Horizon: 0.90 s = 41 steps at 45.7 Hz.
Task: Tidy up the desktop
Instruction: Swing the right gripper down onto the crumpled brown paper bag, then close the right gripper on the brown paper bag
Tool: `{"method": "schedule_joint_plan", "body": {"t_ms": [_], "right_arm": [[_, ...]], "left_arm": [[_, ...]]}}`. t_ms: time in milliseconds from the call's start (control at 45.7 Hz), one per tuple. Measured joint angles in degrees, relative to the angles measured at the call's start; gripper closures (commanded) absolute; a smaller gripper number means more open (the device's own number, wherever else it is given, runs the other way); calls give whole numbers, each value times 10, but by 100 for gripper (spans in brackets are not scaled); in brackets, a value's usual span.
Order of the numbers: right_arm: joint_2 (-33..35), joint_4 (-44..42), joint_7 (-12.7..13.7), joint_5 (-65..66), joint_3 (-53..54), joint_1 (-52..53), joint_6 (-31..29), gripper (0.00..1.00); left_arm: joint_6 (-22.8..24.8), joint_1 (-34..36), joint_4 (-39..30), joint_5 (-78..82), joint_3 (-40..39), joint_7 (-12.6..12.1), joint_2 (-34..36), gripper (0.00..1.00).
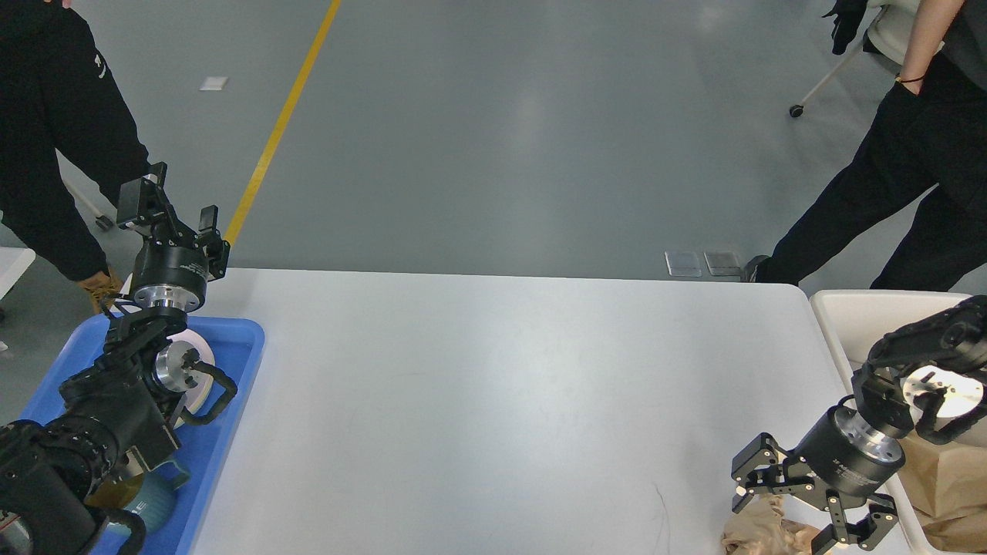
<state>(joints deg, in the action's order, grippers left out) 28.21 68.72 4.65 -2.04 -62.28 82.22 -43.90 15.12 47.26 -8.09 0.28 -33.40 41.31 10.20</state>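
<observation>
Desktop: the desktop (pixel 493 401) fills the middle of my view, a wide smooth white top with rounded far corners, bare over most of its surface, with a thin dark hair-like line near its near right part.
Left side: a blue tray (pixel 231 401) sits against the desktop's left edge, with a teal mug (pixel 158 493) in its near end.
Left arm: my left arm rises over the tray, wrist bent upward, and my left gripper (pixel 171 206) points up and away above the desktop's far left corner; its fingers stand apart with nothing between them.
Right arm: my right arm comes in low from the right edge, reaching down and to the left.
Right gripper: my right gripper (pixel 786 512) has its jaws spread wide over the crumpled brown paper (pixel 759 528) at the desktop's near right edge; whether a fingertip touches the paper I cannot tell.
Right side: a cream bin (pixel 856 316) stands beside the desktop, with a brown paper bag (pixel 941 482) inside.
</observation>
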Motion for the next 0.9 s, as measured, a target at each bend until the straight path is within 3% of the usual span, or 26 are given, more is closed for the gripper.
{"method": "schedule_joint_plan", "body": {"t_ms": [328, 787, 896], "right_arm": [[0, -46, 1, -1, 68, -85, 7, 0], [-20, -129, 0, -29, 79, -142, 19, 0], [-21, -136, 0, -50, 81, -150, 50, 13]], "left_arm": [[0, 0, 0, 0, 0, 0, 0, 4], [0, 0, 0, 0, 0, 0, 0, 4], [0, 0, 0, 0, 0, 0, 0, 4]]}}
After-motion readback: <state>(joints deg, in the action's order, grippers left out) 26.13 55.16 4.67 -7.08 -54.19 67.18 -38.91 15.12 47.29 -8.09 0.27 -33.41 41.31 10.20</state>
